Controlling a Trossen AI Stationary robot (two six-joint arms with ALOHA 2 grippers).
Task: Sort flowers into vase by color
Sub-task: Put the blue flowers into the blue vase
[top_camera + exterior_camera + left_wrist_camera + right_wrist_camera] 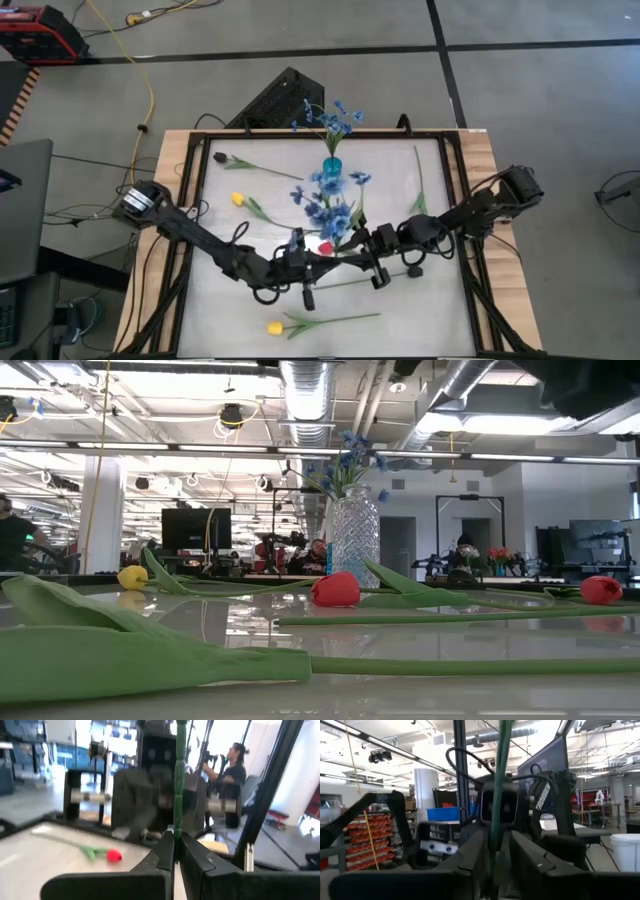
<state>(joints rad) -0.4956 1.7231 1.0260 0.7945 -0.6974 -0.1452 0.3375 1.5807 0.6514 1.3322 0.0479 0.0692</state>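
Note:
My left gripper (316, 252) (177, 851) is shut on a thin green stem (179, 780), raised above the table's middle. The stem appears to belong to the bunch of blue blossoms (330, 207) between the two grippers. My right gripper (360, 250) (499, 852) faces the left one, open, with one finger on each side of the same stem (501, 780). The vase (332, 166) (355, 535) stands upright behind them and holds blue flowers (328, 118). A red tulip (322, 245) (335, 588) lies on the table below the grippers. My left gripper pinches the green stem (178, 827) between its two fingers. The stem stands upright from the fingertips between the two grippers, lifted clear of the table.
Lying on the table are a yellow tulip (238, 199) at the left, another (275, 327) near the front edge, a dark bloom (220, 158) at the far left, a second red tulip (600, 589) (114, 855), and a loose green stem (420, 180) at the far right.

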